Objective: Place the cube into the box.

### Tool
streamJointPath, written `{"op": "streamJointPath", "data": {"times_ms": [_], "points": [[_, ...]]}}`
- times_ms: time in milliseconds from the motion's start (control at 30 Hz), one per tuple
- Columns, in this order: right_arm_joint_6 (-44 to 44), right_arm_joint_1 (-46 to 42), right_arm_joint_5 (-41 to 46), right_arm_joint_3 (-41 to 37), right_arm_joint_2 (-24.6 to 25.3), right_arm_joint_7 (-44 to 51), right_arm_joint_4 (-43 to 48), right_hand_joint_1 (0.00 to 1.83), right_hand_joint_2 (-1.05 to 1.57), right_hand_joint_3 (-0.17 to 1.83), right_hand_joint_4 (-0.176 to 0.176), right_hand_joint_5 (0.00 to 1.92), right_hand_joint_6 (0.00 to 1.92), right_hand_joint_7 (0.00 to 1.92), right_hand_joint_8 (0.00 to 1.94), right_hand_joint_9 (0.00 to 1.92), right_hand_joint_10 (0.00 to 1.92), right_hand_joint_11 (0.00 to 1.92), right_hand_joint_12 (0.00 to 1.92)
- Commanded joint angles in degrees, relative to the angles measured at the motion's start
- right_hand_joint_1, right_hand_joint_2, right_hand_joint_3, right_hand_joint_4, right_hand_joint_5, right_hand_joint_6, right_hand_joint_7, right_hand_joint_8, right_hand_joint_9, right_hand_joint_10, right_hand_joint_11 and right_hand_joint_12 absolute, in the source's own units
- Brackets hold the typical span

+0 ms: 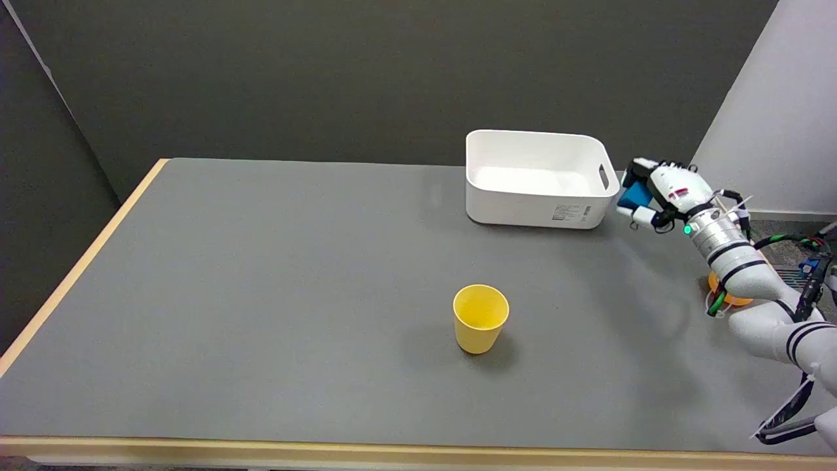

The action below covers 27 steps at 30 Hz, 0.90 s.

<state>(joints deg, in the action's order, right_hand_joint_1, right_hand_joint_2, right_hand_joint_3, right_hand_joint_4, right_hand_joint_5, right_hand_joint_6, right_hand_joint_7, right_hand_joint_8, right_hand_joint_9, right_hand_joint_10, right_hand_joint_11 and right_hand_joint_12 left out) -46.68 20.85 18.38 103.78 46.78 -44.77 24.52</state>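
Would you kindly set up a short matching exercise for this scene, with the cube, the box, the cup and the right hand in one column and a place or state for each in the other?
Things:
1. cube
2. box
3. cup
4. right hand

Places or states:
A. stands upright near the middle of the table, yellow and empty
B. raised just to the right of the box, gripping something
C. blue, held between fingers
D. white, open-topped, at the far side of the table

Pairs: 1-C, 2-D, 3-A, 4-B

smooth white plastic box (533, 209), matt grey table (261, 294), wood edging
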Motion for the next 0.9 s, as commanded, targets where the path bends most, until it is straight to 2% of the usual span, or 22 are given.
{"op": "streamJointPath", "data": {"times_ms": [33,200,367,633,900], "points": [[-5.8,-12.3,-0.4,-21.2,-1.9,5.6,19.6,1.29,1.23,0.16,-0.092,0.5,1.64,0.67,1.46,0.65,1.76,0.4,1.92],[-5.8,-15.3,-0.4,-26.2,-1.9,6.5,23.1,1.29,1.21,0.21,-0.094,0.51,1.64,0.68,1.45,0.66,1.76,0.41,1.92],[-6.4,-15.4,-1.2,-25.0,-2.0,6.4,26.2,1.29,1.19,0.26,-0.097,0.51,1.66,0.67,1.46,0.65,1.78,0.43,1.92],[-6.5,-8.0,-2.4,-12.3,-1.9,6.5,30.6,1.29,1.16,0.34,-0.1,0.5,1.68,0.66,1.48,0.66,1.81,0.48,1.92],[-4.0,7.0,-3.6,4.8,3.1,6.6,22.7,1.29,1.15,0.37,-0.091,0.49,1.69,0.65,1.49,0.66,1.83,0.44,1.92]]}}
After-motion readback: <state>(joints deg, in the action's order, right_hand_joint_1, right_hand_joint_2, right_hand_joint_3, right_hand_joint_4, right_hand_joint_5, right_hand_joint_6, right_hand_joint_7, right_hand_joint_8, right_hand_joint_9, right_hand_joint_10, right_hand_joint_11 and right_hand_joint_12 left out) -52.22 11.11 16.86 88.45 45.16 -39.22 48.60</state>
